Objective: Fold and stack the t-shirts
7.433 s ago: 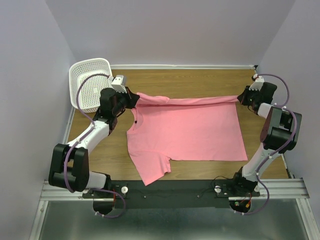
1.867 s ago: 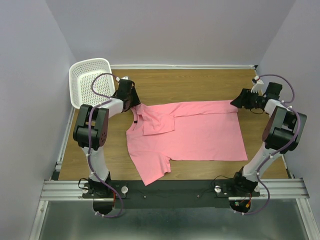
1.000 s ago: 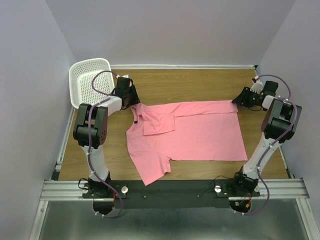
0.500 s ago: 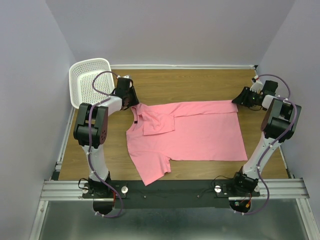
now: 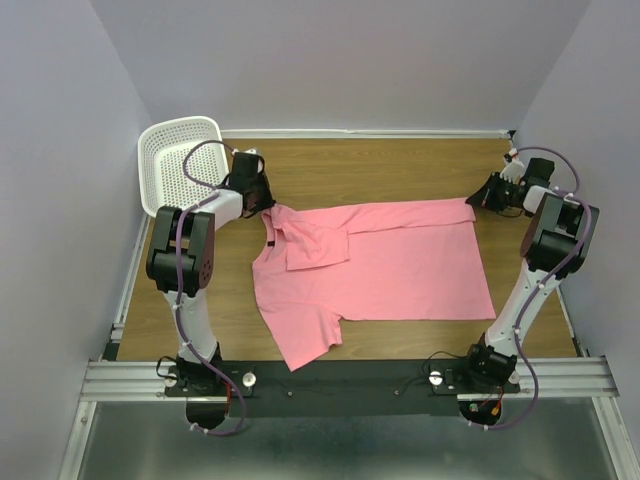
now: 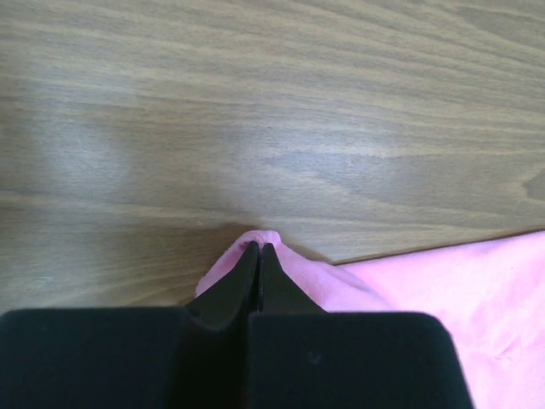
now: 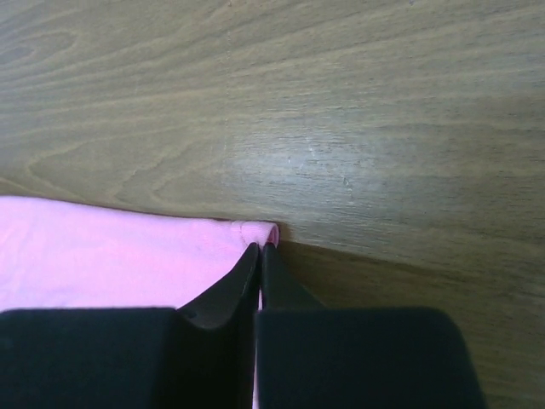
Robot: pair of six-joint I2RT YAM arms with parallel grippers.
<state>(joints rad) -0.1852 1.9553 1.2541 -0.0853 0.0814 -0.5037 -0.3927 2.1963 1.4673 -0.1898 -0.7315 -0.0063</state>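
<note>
On the wooden table (image 5: 380, 165), one salmon-pink t-shirt (image 5: 400, 262) partly folded, small dark neck label (image 5: 269, 243) too small to read, left gripper (image 6: 258, 250) pinching its shoulder corner, right gripper (image 7: 260, 248) pinching its far hem corner, one white perforated basket (image 5: 170, 140) at far left.

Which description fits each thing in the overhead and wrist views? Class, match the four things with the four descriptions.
Things:
1. t-shirt
2. basket
3. left gripper
4. right gripper

Descriptions:
A. shut on the t-shirt's far corner at the neck end
B. pink, partly folded on the table
C. shut on the t-shirt's far corner at the hem end
D. white, at the table's far left corner

Pairs: 1-B, 2-D, 3-A, 4-C
</note>
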